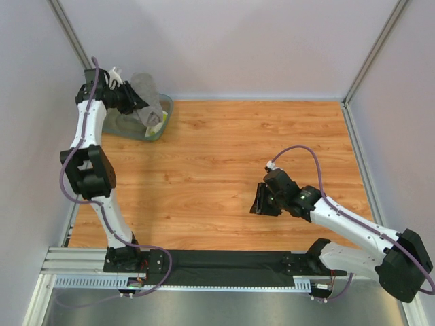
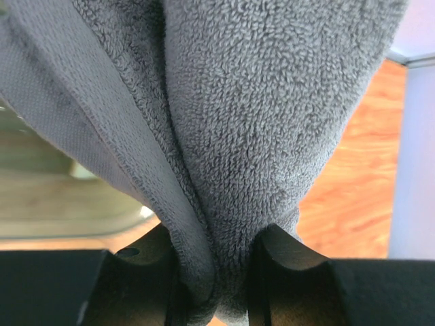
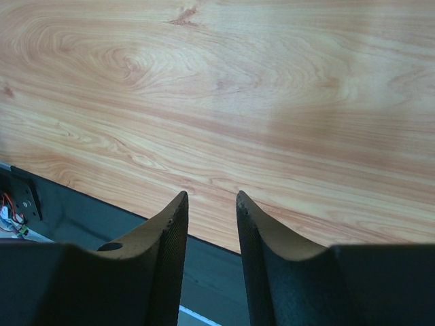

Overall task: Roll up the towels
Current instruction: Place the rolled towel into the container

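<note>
Currently the grey towel (image 2: 272, 102) is clamped in the left gripper (image 2: 216, 261) at the tub (image 1: 163, 124), the right gripper (image 3: 211, 224) is seen slightly parted and empty, and spreading on the table (image 1: 224, 156) is called for next.

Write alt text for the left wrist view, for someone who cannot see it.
A grey terry towel, pinched in bunched folds between the black jaws of the left claw, fills most of the frame. Wooden tabletop shows at the right, and a blurred translucent tub at the left.
</note>
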You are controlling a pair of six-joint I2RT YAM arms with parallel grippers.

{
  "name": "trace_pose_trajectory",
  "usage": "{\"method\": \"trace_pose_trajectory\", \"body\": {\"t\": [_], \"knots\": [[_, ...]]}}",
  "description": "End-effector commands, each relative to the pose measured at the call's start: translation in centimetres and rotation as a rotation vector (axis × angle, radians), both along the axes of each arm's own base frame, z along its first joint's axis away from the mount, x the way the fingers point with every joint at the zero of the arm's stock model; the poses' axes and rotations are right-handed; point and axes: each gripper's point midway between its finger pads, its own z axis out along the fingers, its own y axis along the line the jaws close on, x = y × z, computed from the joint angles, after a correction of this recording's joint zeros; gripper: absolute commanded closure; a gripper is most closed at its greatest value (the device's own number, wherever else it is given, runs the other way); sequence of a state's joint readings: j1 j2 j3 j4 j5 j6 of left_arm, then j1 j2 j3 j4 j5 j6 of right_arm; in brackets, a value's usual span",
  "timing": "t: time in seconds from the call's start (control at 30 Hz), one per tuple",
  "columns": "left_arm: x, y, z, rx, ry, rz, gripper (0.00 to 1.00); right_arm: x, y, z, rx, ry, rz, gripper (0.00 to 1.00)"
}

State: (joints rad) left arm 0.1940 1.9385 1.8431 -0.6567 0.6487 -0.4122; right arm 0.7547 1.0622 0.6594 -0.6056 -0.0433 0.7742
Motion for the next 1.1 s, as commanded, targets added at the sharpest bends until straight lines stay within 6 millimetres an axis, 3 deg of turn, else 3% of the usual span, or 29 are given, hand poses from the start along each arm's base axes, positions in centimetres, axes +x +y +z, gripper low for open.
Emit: {"method": "trace_pose_trajectory", "body": {"t": [0.0,0.03,0.07,0.1,0.17,0.2,0.3,0.43,0.57,0.67,0.9,1.07], "knots": [[1.7,2.4,-1.0,0.131,0.035,-0.033,1.0,-0.6,-0.5,0.1,-0.007,-0.01,0.037,0.64],[2.4,3.6,-1.8,0.168,0.058,-0.004,1.0,-0.7,-0.4,0.1,-0.003,-0.009,0.045,0.64],[3.3,5.0,-4.3,0.176,0.107,0.009,1.0,-0.7,-0.4,0.1,-0.001,-0.009,0.049,0.64],[4.0,5.9,-3.3,0.188,0.085,0.024,1.0,-0.8,-0.4,0.1,0.001,-0.009,0.058,0.64],[5.1,7.9,-5.2,0.208,0.102,0.054,1.0,-1.2,-0.1,0.1,0.009,-0.001,0.088,0.65],[5.6,8.9,-5.2,0.238,0.083,0.056,1.0,-1.2,-0.1,0.2,0.013,0.002,0.09,0.65],[5.5,10.6,-8.4,0.305,0.126,0.039,1.0,-1.3,0.1,0.2,0.026,-0.002,0.105,0.66],[4.5,11.2,-13.3,0.314,0.234,0.02,1.0,-1.3,0.6,0.2,0.044,0.0,0.122,0.68],[3.7,10.9,-17.3,0.283,0.322,-0.003,1.0,-1.2,0.7,-0.1,0.038,0.002,0.137,0.7],[3.5,9.8,-18.5,0.219,0.355,-0.015,1.0,-1.3,0.9,-0.2,0.046,0.002,0.141,0.7],[3.8,5.7,-17.2,-0.029,0.327,-0.065,1.0,-1.2,2.4,0.5,0.126,-0.016,0.181,0.71],[3.6,3.8,-17.7,-0.162,0.335,-0.124,0.95,-1.3,2.8,1.4,0.162,-0.039,0.201,0.71]]}}
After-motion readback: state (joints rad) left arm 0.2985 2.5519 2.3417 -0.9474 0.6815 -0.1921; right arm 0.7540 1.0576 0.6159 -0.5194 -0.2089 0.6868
